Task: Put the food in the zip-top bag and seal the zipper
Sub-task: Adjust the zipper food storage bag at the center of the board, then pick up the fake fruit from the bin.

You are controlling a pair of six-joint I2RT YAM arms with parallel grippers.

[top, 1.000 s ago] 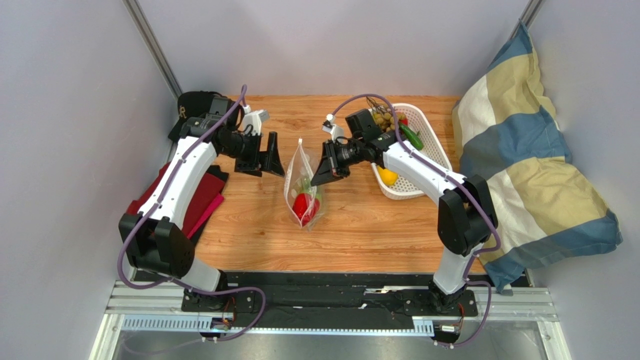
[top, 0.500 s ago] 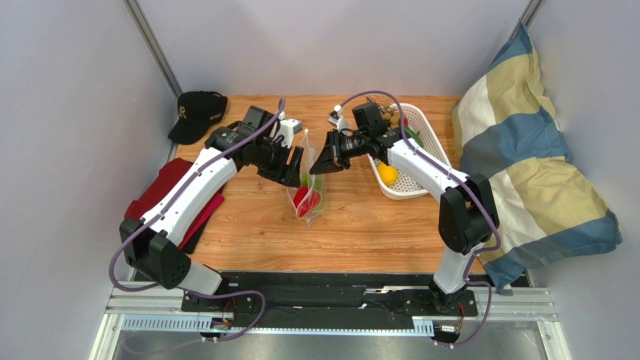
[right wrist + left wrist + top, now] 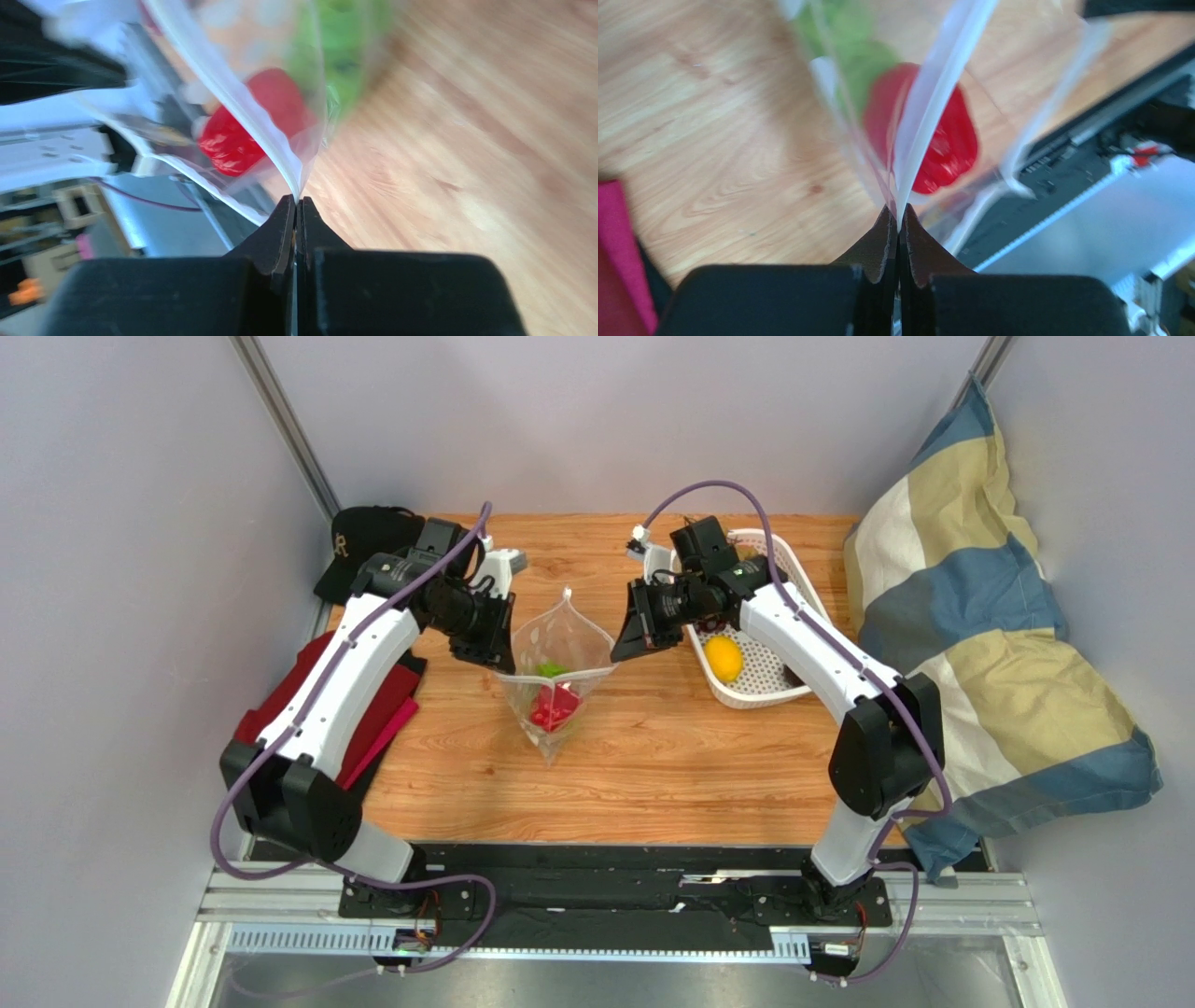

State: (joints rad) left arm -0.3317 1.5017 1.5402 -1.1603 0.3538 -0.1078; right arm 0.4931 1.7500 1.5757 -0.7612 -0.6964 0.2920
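Note:
The clear dotted zip-top bag [image 3: 564, 686] hangs over the table, held between both arms. My left gripper [image 3: 501, 647] is shut on its left top corner, and my right gripper [image 3: 622, 640] is shut on its right top corner. In the left wrist view the white zipper [image 3: 936, 94] runs straight out from my left gripper [image 3: 898, 210]. In the right wrist view the zipper [image 3: 231, 91] leaves my right gripper [image 3: 296, 201]. Inside the bag lie a red pepper [image 3: 556, 707] and green pieces [image 3: 553, 669]. I cannot tell whether the zipper is pressed together.
A white basket [image 3: 766, 695] at the back right holds a yellow lemon [image 3: 724, 658]. A black cap [image 3: 368, 532] sits in the back left corner, and a red cloth [image 3: 302, 703] lies along the left edge. A striped pillow [image 3: 982, 644] leans at the right.
My left gripper came in from the left and shut on the bag's top corner. The bag, narrow before, is now stretched wide between both grippers and hangs a little further left.

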